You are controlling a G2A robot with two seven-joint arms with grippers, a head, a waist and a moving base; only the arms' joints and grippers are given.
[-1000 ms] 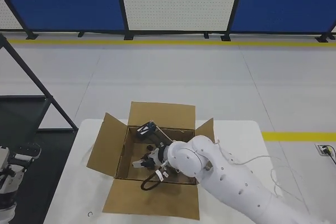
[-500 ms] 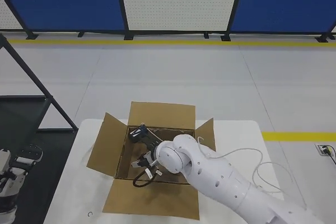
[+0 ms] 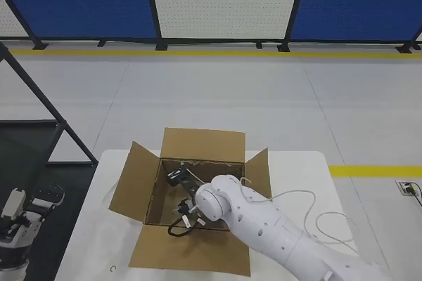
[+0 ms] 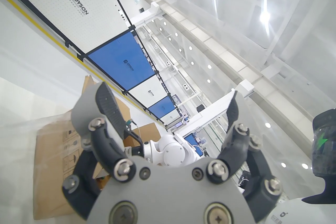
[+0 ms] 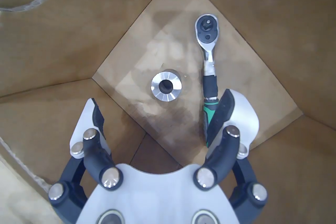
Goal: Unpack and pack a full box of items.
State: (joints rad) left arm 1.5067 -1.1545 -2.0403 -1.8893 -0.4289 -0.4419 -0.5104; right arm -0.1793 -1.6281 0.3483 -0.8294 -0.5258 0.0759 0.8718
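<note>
An open cardboard box point(image 3: 197, 144) stands on the white table point(image 3: 295, 175). On its floor lie a ratchet wrench point(image 5: 207, 36) with a green and black handle and a short silver metal socket point(image 5: 166, 86) standing on end. My right arm point(image 3: 221, 204) reaches down into the box. Its right gripper point(image 5: 159, 97) hangs open above the floor, the socket between its fingers and one fingertip point(image 5: 227, 104) over the wrench handle. It holds nothing. My left gripper point(image 3: 34, 198) is off the table's left side, open and empty, also seen pointing up at the ceiling point(image 4: 168, 91).
The box flaps point(image 3: 193, 249) are folded outward on all sides. A black cable loop point(image 3: 179, 226) hangs by the arm over the near flap. A dark metal frame point(image 3: 35, 91) stands to the left of the table. The box point(image 4: 52, 146) shows from outside in the left wrist view.
The right arm has shifted left and lower in the box. The left gripper has drifted slightly right and down at the left edge.
</note>
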